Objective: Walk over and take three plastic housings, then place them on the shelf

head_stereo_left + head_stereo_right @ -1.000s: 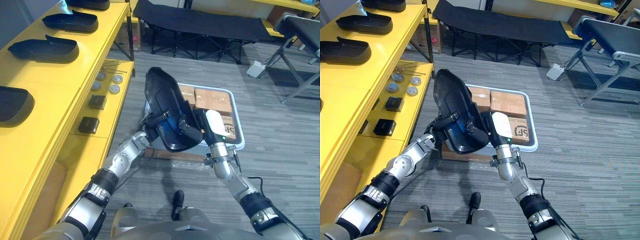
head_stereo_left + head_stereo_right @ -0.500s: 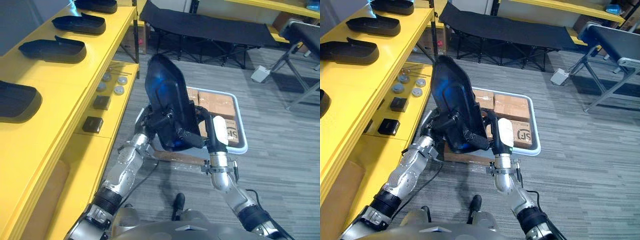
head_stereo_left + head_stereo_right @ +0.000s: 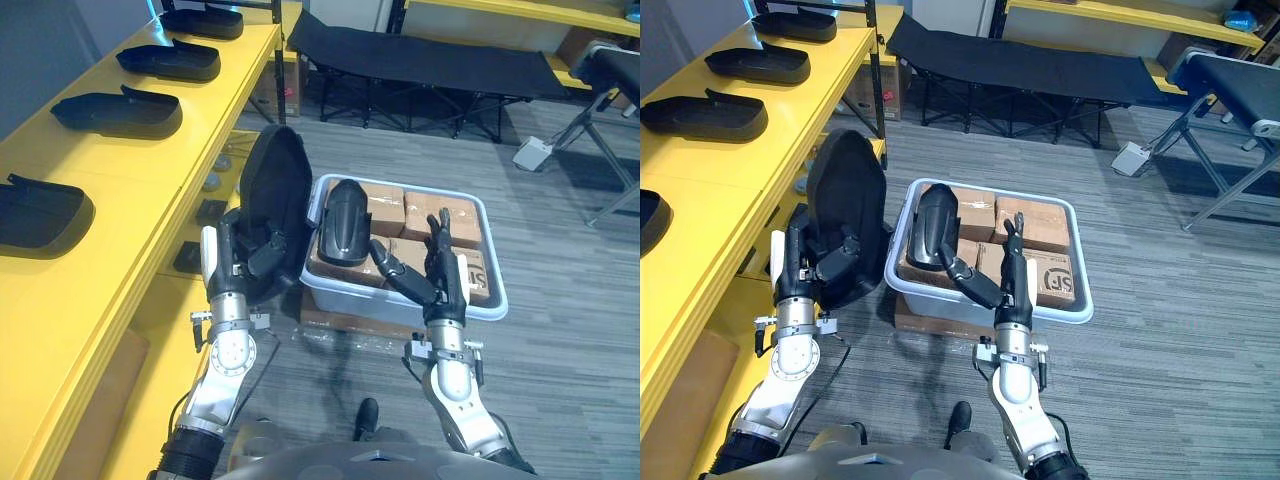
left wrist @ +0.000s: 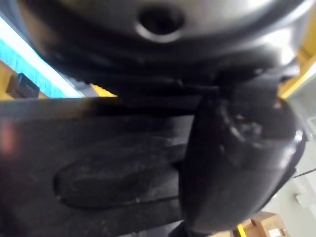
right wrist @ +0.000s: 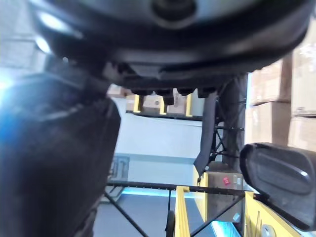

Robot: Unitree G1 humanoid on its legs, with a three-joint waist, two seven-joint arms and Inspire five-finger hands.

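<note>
- My left hand, centre left: fingers clamped round the rim of an upright housing.
- My right hand, centre right: fingers straight, apart, holding nothing.
- Second housing: standing in the bin, on boxes.
- More housings: on the shelf, upper left.

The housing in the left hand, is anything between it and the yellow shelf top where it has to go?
Nothing visible. The left hand holds the black plastic housing upright beside the yellow shelf, whose top is bare between the near shelved housing and the next shelved housing.
</note>
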